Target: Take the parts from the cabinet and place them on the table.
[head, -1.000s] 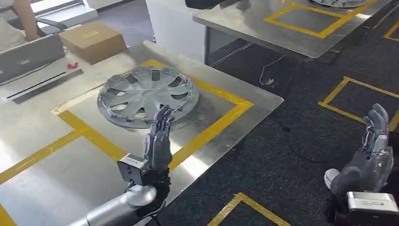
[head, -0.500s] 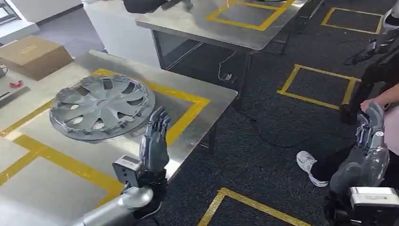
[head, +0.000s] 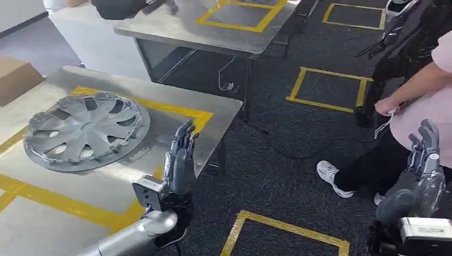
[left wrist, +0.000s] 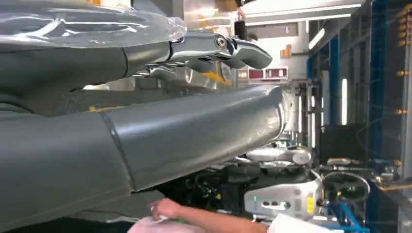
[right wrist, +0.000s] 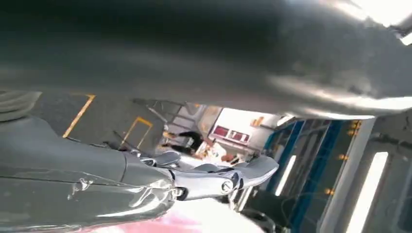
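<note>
Hubcap (head: 81, 131) lay flat on tabletop (head: 176, 98), inside yellow-taped rectangle (head: 181, 110) by its far edge. Left hand (head: 179, 161) and right hand (head: 424, 167) empty, fingers extended, released.

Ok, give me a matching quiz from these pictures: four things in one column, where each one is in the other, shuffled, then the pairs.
Things:
1. hubcap
2. cardboard box
3. white shoe
4. left hand

Places:
A. on the dark carpet
B. raised over the table's near edge
C. flat on the table inside the yellow tape
D. at the table's far left corner

Pairs: 1-C, 2-D, 3-A, 4-B
</note>
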Controlling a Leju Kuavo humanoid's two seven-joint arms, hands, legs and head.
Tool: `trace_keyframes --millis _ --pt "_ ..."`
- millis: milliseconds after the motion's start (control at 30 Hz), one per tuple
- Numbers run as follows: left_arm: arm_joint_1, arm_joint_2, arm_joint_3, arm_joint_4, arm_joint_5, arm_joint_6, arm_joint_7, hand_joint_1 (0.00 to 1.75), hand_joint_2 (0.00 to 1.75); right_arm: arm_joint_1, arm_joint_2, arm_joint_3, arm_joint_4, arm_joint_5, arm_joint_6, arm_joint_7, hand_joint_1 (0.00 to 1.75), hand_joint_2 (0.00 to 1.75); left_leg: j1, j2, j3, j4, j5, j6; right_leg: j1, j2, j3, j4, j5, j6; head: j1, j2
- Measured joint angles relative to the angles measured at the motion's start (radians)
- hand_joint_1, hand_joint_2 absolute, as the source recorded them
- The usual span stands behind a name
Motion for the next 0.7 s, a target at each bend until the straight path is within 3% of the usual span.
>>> trace_keyframes --millis 100,133,167,200,267,300,333,367,400,433,467,500,533,600,633,667,700 --pt "-0.001 0.0 0.0 0.0 0.0 0.0 0.0 0.0 0.0 0.002 0.0 0.002 0.0 0.0 -0.002 0.0 0.0 0.0 0.002 0.028 0.005 -0.003 0.002 -0.012 0.007 0.034 -0.009 0.001 0.004 -0.016 -0.008 0.0" --pt "-0.002 0.0 0.0 0.0 0.001 0.0 0.0 0.0 0.0 0.002 0.0 0.002 0.0 0.0 -0.002 0.0 0.0 0.0 0.006 0.024 0.004 0.002 -0.009 -0.021 0.001 0.045 0.001 -0.009 0.009 -0.026 -0.008 0.0" --pt "-0.004 0.0 0.0 0.0 0.001 0.0 0.0 0.0 0.0 0.0 0.0 0.002 0.0 0.0 -0.003 -0.002 0.0 0.0 0.011 -0.024 -0.005 0.035 -0.034 -0.025 0.001 0.054 0.0 -0.01 0.011 -0.03 -0.01 0.0" --pt "-0.004 0.0 0.0 -0.001 0.0 0.0 -0.002 0.0 0.0 -0.001 0.0 0.002 0.0 -0.001 -0.003 -0.002 0.0 0.0 0.012 -0.059 -0.037 0.105 -0.074 -0.026 0.0 0.06 -0.002 -0.01 0.013 -0.036 -0.012 0.0" --pt "0.0 0.001 0.0 -0.001 0.001 0.0 -0.002 0.0 0.0 0.001 0.0 0.004 0.0 -0.002 -0.003 -0.002 0.0 0.0 0.012 -0.086 -0.128 0.285 -0.146 -0.028 0.001 0.084 -0.005 -0.01 0.014 -0.038 -0.022 0.0" --pt "0.002 0.002 0.0 -0.001 0.002 0.0 -0.002 0.0 0.0 0.002 0.0 0.005 0.0 -0.002 -0.003 -0.002 0.0 0.0 0.011 -0.088 -0.162 0.343 -0.158 -0.027 0.002 0.096 -0.005 -0.01 0.014 -0.039 -0.023 0.0" --pt "0.003 0.002 0.0 -0.001 0.003 0.0 -0.002 0.0 0.0 0.002 -0.001 0.005 0.001 -0.003 -0.003 -0.002 0.0 0.0 0.011 -0.088 -0.17 0.346 -0.142 -0.024 0.003 0.111 -0.005 -0.01 0.015 -0.039 -0.023 0.0" --pt "0.003 0.002 0.0 -0.001 0.004 0.0 -0.002 0.0 0.0 0.002 0.0 0.006 0.001 -0.003 -0.003 -0.002 0.0 0.0 0.01 -0.09 -0.15 0.295 -0.103 -0.02 0.003 0.126 -0.004 -0.009 0.015 -0.039 -0.024 0.0" --pt "0.003 0.002 0.0 -0.001 0.004 0.0 -0.002 0.0 0.0 0.002 0.0 0.006 0.001 -0.003 -0.003 -0.003 0.0 0.0 0.01 -0.096 -0.112 0.21 -0.053 -0.015 0.003 0.14 -0.002 -0.009 0.015 -0.039 -0.025 0.0" --pt "0.003 0.002 0.0 -0.001 0.004 0.0 -0.002 0.0 0.0 0.002 0.0 0.007 0.001 -0.003 -0.003 -0.003 0.0 0.0 0.01 -0.114 -0.066 0.111 -0.003 -0.008 0.003 0.153 0.0 -0.009 0.015 -0.039 -0.026 0.0" --pt "0.002 0.002 0.0 -0.001 0.004 0.0 -0.002 0.0 0.0 0.002 0.0 0.007 0.001 -0.003 -0.003 -0.003 0.0 0.0 0.012 -0.165 -0.029 0.026 0.026 -0.001 0.0 0.163 -0.001 -0.009 0.015 -0.038 -0.026 0.0" --pt "0.002 0.002 0.0 -0.001 0.004 0.0 -0.002 0.0 0.0 0.001 0.0 0.008 0.001 -0.003 -0.004 -0.003 0.0 0.0 0.016 -0.19 -0.021 0.0 0.02 -0.001 0.007 0.174 -0.009 -0.004 0.015 -0.031 -0.019 0.0" --pt "0.002 0.002 0.0 -0.002 0.004 0.0 -0.002 0.0 0.0 0.003 0.0 0.008 0.001 -0.003 -0.004 -0.003 0.0 0.0 0.009 -0.17 -0.022 0.001 0.021 -0.004 -0.003 0.186 -0.014 -0.007 0.018 -0.024 -0.024 0.0" --pt "0.001 0.002 0.0 -0.002 0.004 -0.001 -0.002 0.0 0.0 0.003 0.0 0.009 0.001 -0.003 -0.004 -0.003 0.0 0.0 0.004 -0.154 -0.02 -0.001 0.02 0.001 -0.009 0.207 -0.017 -0.013 0.021 -0.011 -0.027 0.0" --pt "-0.001 0.001 0.0 -0.002 0.004 -0.002 -0.002 0.0 0.0 0.003 -0.001 0.009 0.0 -0.003 -0.004 -0.004 0.0 0.0 0.018 -0.138 -0.014 -0.016 0.027 0.008 -0.003 0.218 -0.03 -0.012 0.02 -0.004 -0.024 0.0" --pt "-0.003 0.0 0.0 -0.002 0.004 -0.002 -0.002 0.0 0.0 0.005 -0.001 0.008 0.0 -0.003 -0.005 -0.004 0.0 0.0 0.015 -0.123 -0.007 -0.022 0.028 0.011 0.001 0.161 -0.036 0.014 0.003 -0.004 -0.023 0.0" --pt "-0.004 -0.002 0.0 -0.002 0.004 -0.002 -0.002 0.0 0.0 0.002 -0.001 0.009 0.0 -0.003 -0.005 -0.005 0.0 0.0 0.015 -0.111 -0.005 -0.022 0.027 0.016 0.002 0.111 -0.063 0.077 -0.034 -0.001 -0.008 0.0"
